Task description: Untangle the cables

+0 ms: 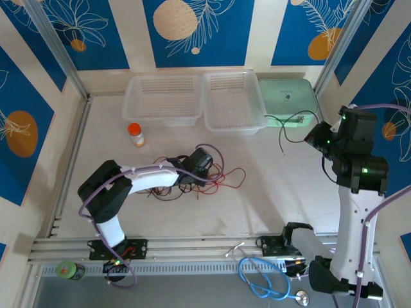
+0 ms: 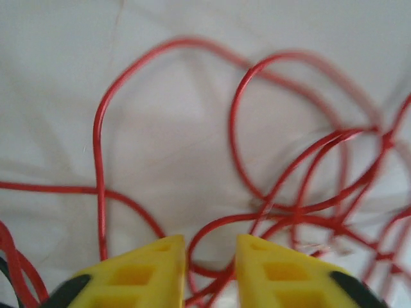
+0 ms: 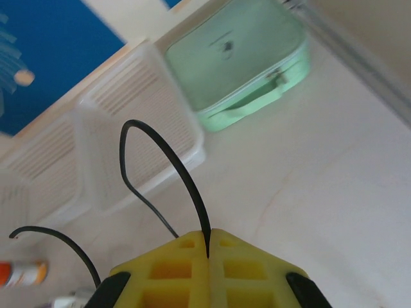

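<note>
Left gripper (image 2: 210, 269): parted over red cables (image 2: 97, 167) (crossed loops); could snag.
Right gripper (image 3: 209, 256): clenched black cable (image 3: 138, 122); might slip.

You see the red cables (image 1: 221, 178) as a loose heap of thin wires, well to the left of the green case (image 1: 288, 99) and nearer to the arm bases than it. Their loops cross one another many times and lie flat. A few thin black strands (image 1: 168, 196) are mixed in at the left side of the heap. One black cable (image 3: 192, 186) is apart from the heap, just in front of the case. It rises in a narrow arch and is pinched between the closed fingers of the right gripper (image 3: 207, 240).
</note>
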